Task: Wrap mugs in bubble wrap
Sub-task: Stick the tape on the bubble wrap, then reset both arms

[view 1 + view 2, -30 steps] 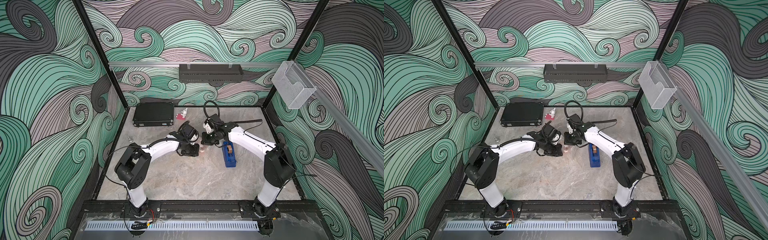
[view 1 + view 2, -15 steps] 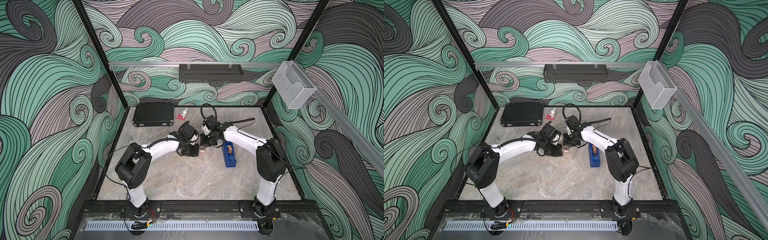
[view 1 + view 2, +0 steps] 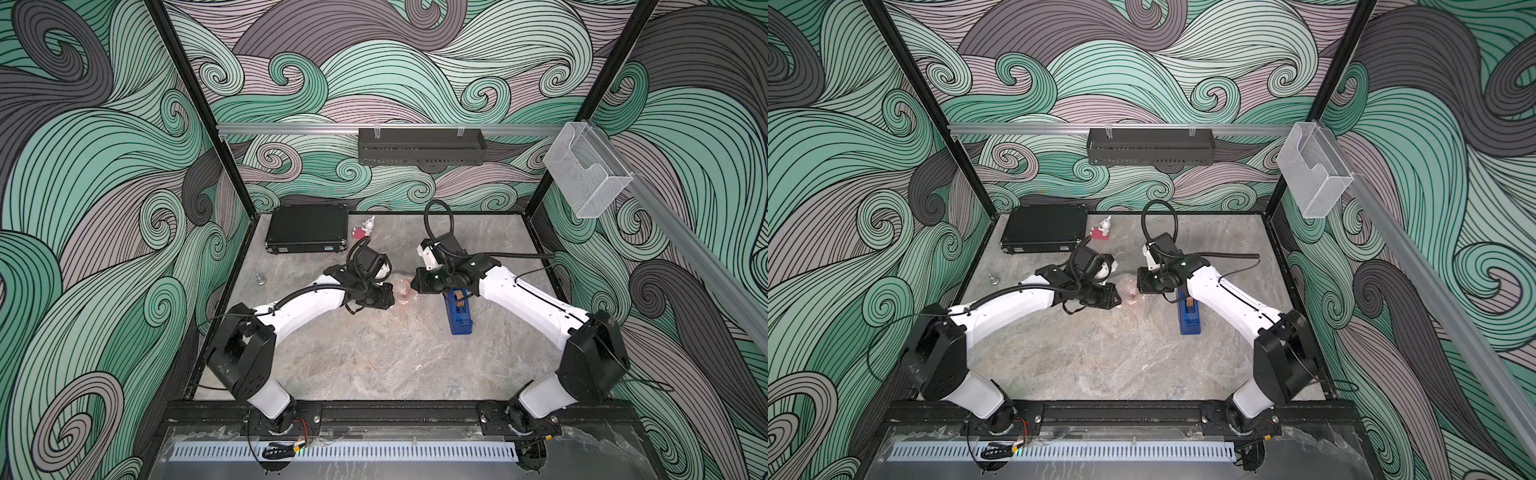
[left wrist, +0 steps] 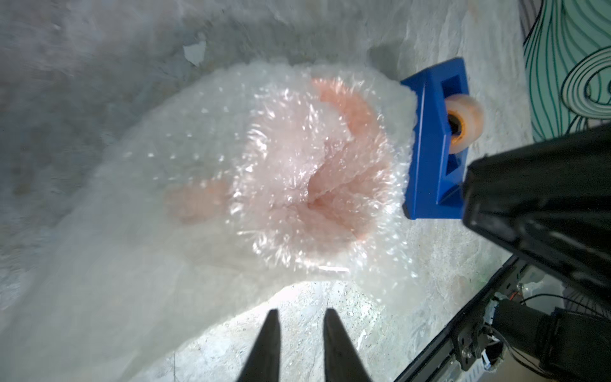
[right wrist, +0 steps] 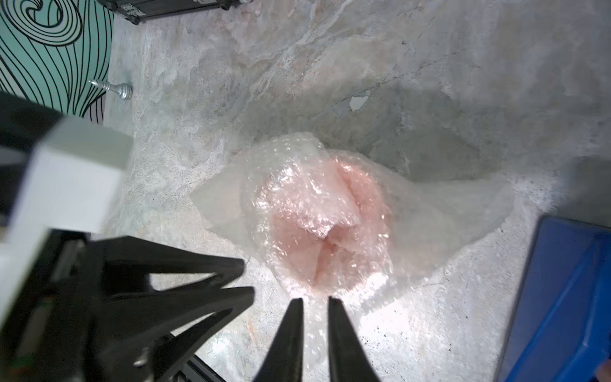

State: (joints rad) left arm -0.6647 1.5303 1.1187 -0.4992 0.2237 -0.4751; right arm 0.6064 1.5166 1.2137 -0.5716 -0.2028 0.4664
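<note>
The orange mug (image 4: 314,185) stands on the table mid-way between my arms, its mouth and sides covered by crinkled bubble wrap (image 4: 165,231). It shows as a pink blur through the bubble wrap (image 5: 429,211) in both wrist views and in both top views as the mug (image 3: 404,291) (image 3: 1130,291). My left gripper (image 4: 301,312) hovers just beside the wrapped mug, open, with bare table showing between its fingers. My right gripper (image 5: 315,299) is on the opposite side, open by a narrow gap, with the wrap's edge showing in that gap. The left gripper (image 5: 248,277) nearly meets it.
A blue tape dispenser (image 3: 458,309) (image 4: 436,142) lies close to the mug, under the right forearm. A black case (image 3: 307,233) and a red-and-white figurine (image 3: 363,228) sit at the back left. A small silver piece (image 3: 261,279) stands near the left edge.
Both grippers were shut on the wrap and their fingers have now parted. The right gripper has shifted slightly by the mug; the left arm has also moved, up and back.
</note>
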